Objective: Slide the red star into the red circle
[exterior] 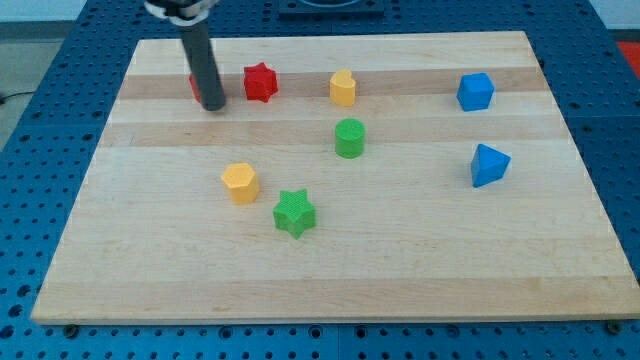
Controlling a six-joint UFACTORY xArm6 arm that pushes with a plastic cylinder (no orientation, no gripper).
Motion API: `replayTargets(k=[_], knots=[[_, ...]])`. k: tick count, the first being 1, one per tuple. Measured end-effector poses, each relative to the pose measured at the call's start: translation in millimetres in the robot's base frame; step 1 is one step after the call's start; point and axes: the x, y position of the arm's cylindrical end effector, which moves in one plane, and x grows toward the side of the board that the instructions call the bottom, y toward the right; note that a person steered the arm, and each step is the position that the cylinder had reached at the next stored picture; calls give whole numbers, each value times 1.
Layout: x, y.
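The red star (260,82) lies near the view's top, left of centre on the wooden board (420,260). A red block, probably the red circle (195,86), is mostly hidden behind my rod just left of the star. My tip (213,104) rests on the board in front of that red block, a short way left of the red star and not touching it.
A yellow block (343,88) sits right of the star, with a green cylinder (349,138) below it. A yellow hexagon (240,183) and a green star (294,213) lie lower down. Two blue blocks (475,91) (488,165) are at the view's right.
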Motion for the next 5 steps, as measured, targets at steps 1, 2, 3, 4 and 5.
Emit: replayTargets(k=[1,2,3,4,5], knots=[[-13,-20],[-31,-5],[-26,1],[2,33],[8,74]])
